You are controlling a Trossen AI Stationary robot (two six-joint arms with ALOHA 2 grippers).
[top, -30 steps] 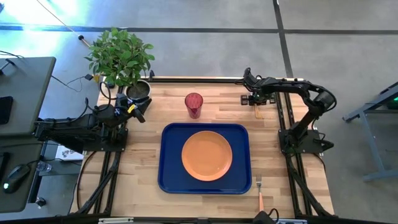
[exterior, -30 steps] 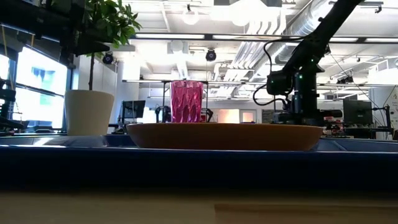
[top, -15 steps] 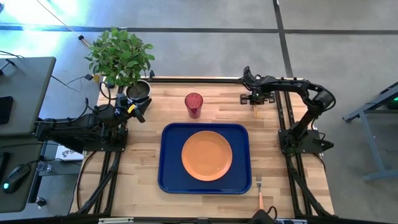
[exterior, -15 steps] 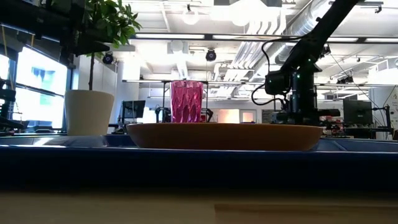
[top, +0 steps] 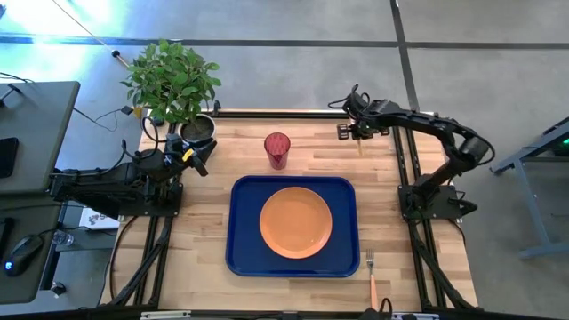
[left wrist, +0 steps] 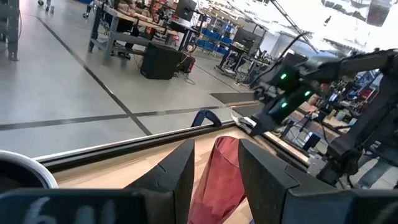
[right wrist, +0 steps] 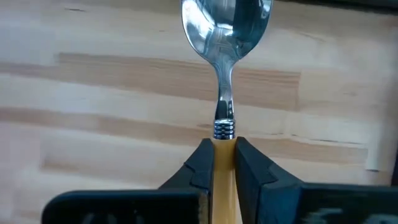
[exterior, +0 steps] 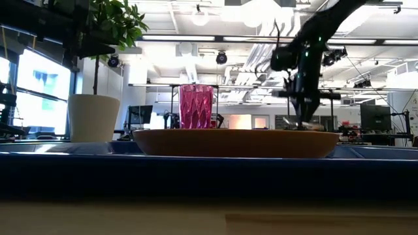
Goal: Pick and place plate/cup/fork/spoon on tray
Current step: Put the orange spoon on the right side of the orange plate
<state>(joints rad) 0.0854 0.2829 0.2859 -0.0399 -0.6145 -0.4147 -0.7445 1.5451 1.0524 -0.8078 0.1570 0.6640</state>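
The orange plate (top: 296,222) lies in the blue tray (top: 242,258) at the middle of the table. The red ribbed cup (top: 276,149) stands upright on the wood beyond the tray. The fork (top: 372,272) lies flat near the front edge, right of the tray. My right gripper (top: 358,134) is at the far right, shut on the spoon (right wrist: 226,37). My left gripper (left wrist: 216,149) waits open at the far left, next to the plant pot, with the cup (left wrist: 219,177) showing between its fingers farther off. My right gripper pinches the spoon's yellow handle (right wrist: 224,152) between its two fingers (right wrist: 200,167), just behind the ribbed metal collar. The fingers point down and lie across the spoon. The silver bowl (right wrist: 227,22) sticks out sideways from the fingers toward the table's far edge, lifted off the wood.
A potted plant (top: 173,84) in a white pot (top: 197,129) stands at the far left corner beside my left arm. Bare wood lies between the cup and my right gripper and on both sides of the tray.
My right gripper has risen and gone a little toward the table's left and far edge, after shutting on the spoon. The spoon has come up off the wood with it and is now held about level.
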